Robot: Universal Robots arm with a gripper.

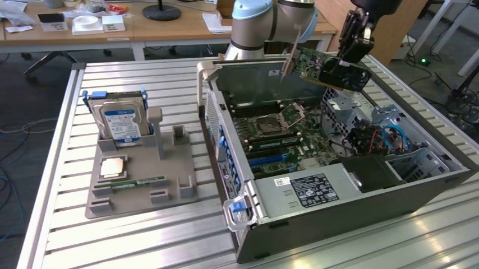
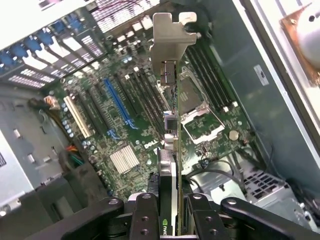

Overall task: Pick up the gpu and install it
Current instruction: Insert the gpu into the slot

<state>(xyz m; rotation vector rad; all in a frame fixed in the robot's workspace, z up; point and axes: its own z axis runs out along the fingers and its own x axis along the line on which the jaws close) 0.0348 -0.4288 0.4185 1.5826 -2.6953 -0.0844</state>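
— Two fingers. What's between them?
— My pincer (image 2: 169, 212) is half closed, clamped on the gpu (image 1: 327, 70) by its edge. The card hangs over the open case (image 1: 337, 207), not seated.
— Its lie?
— Its long axis runs straight out from me, metal bracket (image 2: 169, 35) at the far end. The blue slot (image 2: 118, 102) on the motherboard (image 1: 279, 131) lies below, off to one side, slightly skewed to the card.

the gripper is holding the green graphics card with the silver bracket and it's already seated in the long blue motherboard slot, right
Not seated. The gripper holds the green graphics card with the silver bracket in the air above the motherboard; the wrist view shows the long blue slot empty.
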